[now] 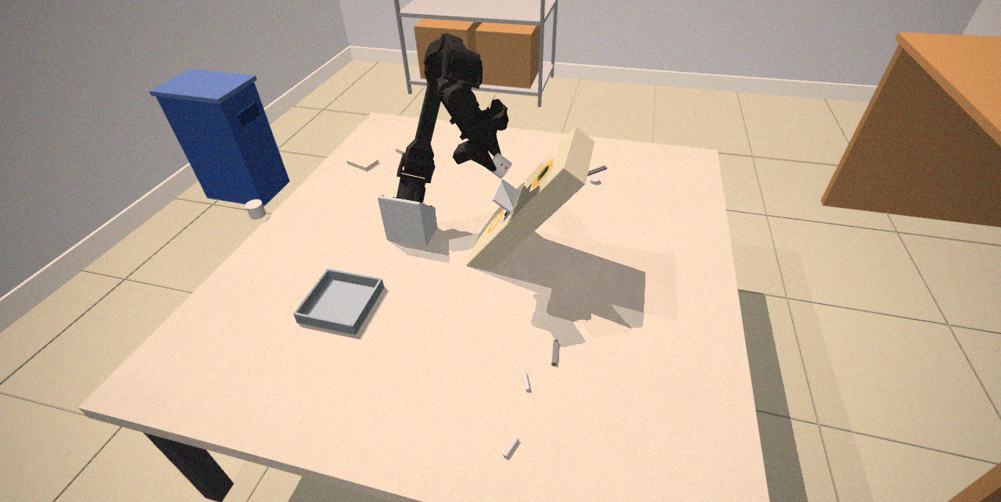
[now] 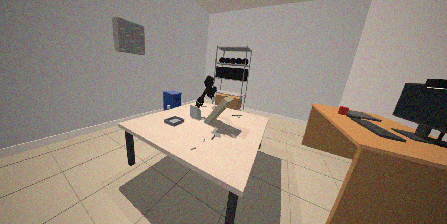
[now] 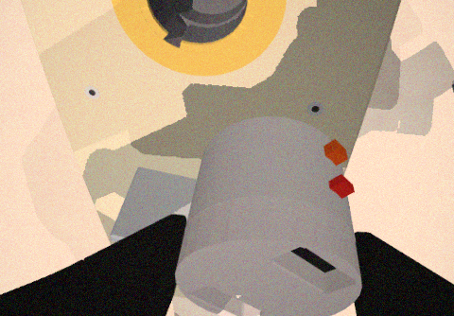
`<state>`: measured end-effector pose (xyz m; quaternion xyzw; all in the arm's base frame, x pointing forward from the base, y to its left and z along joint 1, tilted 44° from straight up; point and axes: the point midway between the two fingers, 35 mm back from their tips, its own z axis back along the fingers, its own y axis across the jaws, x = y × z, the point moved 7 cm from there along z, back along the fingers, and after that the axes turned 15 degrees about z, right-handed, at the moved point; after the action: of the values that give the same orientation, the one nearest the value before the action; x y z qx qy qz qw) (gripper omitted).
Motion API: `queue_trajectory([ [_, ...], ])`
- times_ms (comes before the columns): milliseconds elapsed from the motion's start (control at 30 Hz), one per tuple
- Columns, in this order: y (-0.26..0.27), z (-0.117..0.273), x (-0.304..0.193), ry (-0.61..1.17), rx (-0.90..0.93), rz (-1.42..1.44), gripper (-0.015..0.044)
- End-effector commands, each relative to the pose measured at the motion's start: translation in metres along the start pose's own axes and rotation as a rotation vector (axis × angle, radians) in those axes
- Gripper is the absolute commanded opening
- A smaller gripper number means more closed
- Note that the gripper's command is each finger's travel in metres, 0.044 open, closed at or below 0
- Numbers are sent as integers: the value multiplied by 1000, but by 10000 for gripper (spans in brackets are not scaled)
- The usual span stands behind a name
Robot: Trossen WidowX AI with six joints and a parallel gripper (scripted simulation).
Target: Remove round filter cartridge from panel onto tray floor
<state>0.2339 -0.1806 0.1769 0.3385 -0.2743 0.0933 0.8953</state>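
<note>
My jaws are standing about halfway open, and they are squeezing the can [image 1: 501,166] [image 3: 265,174] between them. My black fingers are hugging its round sides near the end with the slots. That end is facing back at my wrist, and the can's long way is running out from me, leaning, with its far end pointing toward the panel [image 1: 546,201] [image 2: 217,110] [image 3: 118,70]. It is hanging out in front of the panel, so I think the pulling part is going well.

The tray [image 1: 323,323] [image 2: 173,124] is sitting flat on the bench [image 1: 420,380] [image 2: 162,133], well apart, off to my right side and lower down. So I am needing to swing away from the panel, keeping the can from bumping it, then tip it to suit the tray's floor. Letting go too high could be making it roll.
</note>
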Motion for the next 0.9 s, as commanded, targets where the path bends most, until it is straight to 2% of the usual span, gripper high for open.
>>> queue_trajectory([
  [0, -20, -1, -5, -1, -4, 5, 0],
  [233, -53, -7, -16, -2, -6, 7, 0],
  [333, -46, -5, -16, 8, -14, -23, 0],
  [867, -111, 20, -104, 143, -352, -631, 0],
])
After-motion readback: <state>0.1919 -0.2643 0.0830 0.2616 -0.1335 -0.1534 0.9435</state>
